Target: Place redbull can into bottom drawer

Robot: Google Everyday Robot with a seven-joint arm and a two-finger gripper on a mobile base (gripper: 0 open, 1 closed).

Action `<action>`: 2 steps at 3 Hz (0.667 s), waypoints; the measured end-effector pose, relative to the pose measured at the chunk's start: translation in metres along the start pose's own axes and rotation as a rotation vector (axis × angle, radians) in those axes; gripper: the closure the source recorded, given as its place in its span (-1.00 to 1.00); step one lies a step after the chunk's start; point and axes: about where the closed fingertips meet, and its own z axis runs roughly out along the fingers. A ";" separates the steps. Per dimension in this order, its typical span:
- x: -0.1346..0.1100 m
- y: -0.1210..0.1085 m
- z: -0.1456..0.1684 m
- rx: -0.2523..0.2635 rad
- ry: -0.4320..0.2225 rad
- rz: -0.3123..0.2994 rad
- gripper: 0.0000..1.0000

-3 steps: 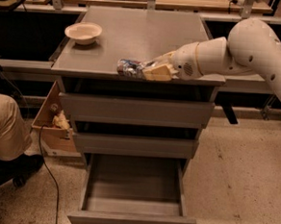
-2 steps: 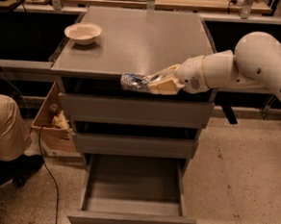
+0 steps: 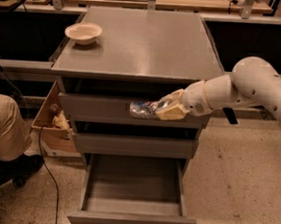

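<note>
- Since the earlier moments, the gripper (image 3: 165, 111) and the can (image 3: 141, 109) had come down from the near edge of the cabinet top (image 3: 145, 42) to the level of the top drawer (image 3: 92, 108).
- The bottom drawer (image 3: 130, 221) stood pulled out toward the near side, its grey floor and side walls in plain view.
- The can was not in that drawer; it hung well above it, in front of the top drawer's panel.
- The top drawer and the middle drawer (image 3: 133, 145) sat further in than the bottom one, so their insides could not be seen.
- A white bowl (image 3: 83, 33) rested on the far left corner of the cabinet top; what it held could not be told.
- An open cardboard box (image 3: 45, 126) stood on the floor left of the cabinet, with a pale crumpled thing inside.
- The can looked slim and silvery with blue patches, lying on its side with one end pointing left.
- The gripper, reaching in from the right, pinched the can's right part, its pale fingers covering that end.
</note>
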 end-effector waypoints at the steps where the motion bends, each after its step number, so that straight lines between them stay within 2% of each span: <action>1: 0.040 0.005 0.017 -0.016 0.094 -0.007 1.00; 2: 0.040 0.005 0.017 -0.016 0.094 -0.007 1.00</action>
